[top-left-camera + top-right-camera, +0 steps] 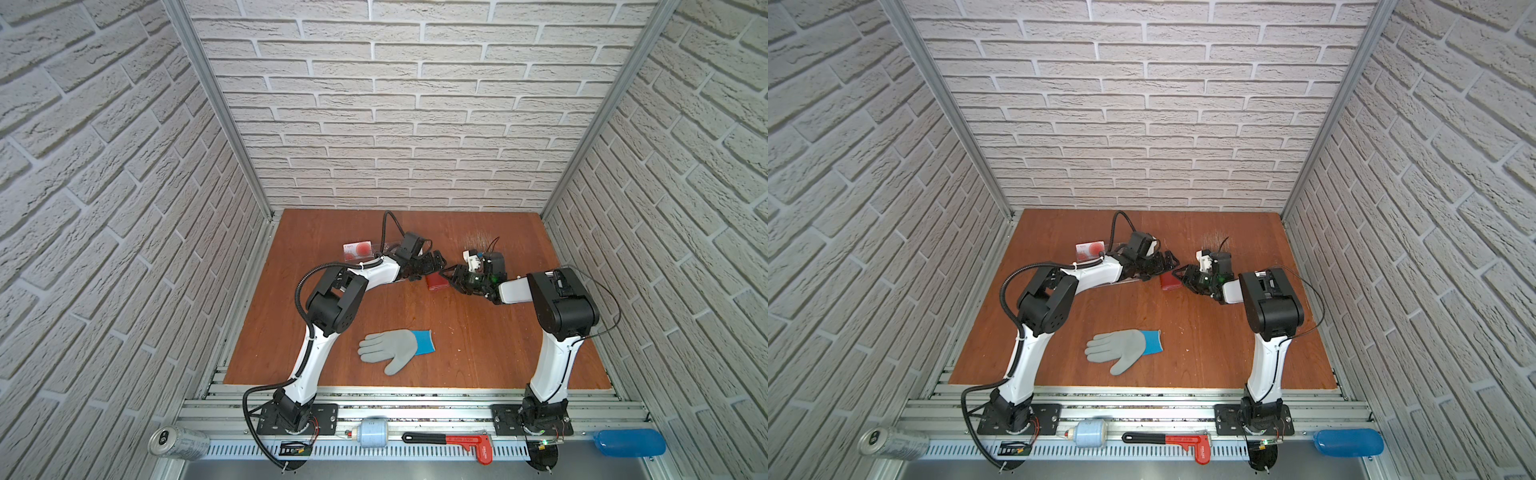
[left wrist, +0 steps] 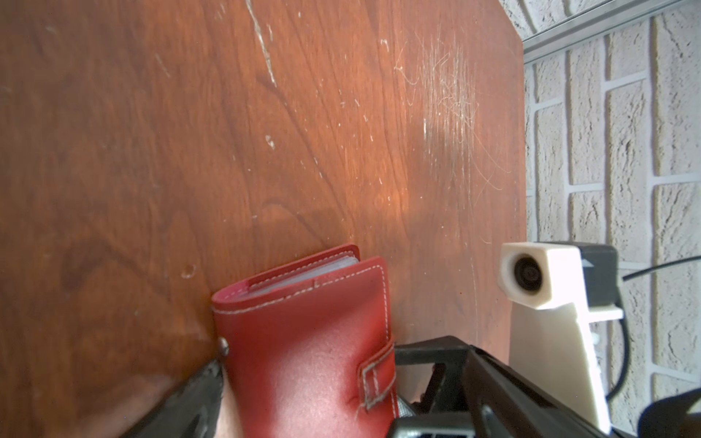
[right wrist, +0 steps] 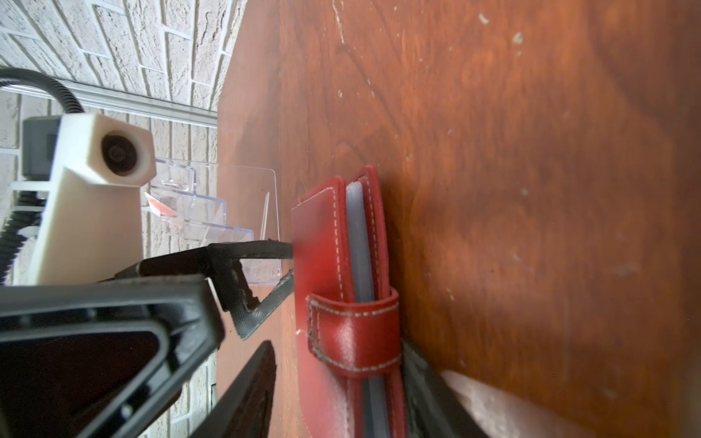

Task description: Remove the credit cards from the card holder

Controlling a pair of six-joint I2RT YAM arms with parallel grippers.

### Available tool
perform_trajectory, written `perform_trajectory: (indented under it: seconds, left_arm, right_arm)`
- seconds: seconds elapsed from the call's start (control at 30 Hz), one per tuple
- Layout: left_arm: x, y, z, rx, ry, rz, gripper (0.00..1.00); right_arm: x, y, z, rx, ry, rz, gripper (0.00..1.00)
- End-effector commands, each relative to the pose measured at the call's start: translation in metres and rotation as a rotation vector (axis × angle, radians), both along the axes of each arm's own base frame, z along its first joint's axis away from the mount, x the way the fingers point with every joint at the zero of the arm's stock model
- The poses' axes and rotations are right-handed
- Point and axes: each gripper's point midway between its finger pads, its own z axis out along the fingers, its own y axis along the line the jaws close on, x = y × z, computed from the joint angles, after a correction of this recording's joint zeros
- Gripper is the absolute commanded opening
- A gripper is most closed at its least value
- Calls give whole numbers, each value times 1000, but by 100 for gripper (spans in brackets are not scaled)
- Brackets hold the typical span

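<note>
- The red card holder (image 1: 436,281) is at mid-desk (image 1: 478,345) towards the back, between the two arms
- It is shut, its strap (image 3: 352,333) wrapped over the open edge; pale sleeve edges show between the covers
- The right end effector (image 3: 341,383) straddles the holder's strap end, half spread: one finger (image 3: 425,379) lies against it, the other finger (image 3: 250,390) stands off with a gap
- The left end effector (image 3: 289,259) is spread wide, its fingertips at the holder's cover; whether they touch I cannot tell
- A clear stand (image 3: 212,212) with a red and white card (image 1: 357,249) sits behind the left arm
- A grey glove (image 1: 395,349) lies near the front, well apart
</note>
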Motion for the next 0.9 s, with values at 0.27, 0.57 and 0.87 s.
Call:
perform_trajectory:
  seconds: [0.27,0.57,0.87]
  left_arm:
    - [-1,-15,-3,-32,17,-5,98]
    - [-1,-25,-3,-63,31,6,98]
    - [4,-28,15,-98,7,-3,98]
  right_arm:
    - [-3,14,-19,91,48,-13,48]
    - [-4,18,-16,99,33,-17,41]
    - [-3,19,-7,101,20,-14,17]
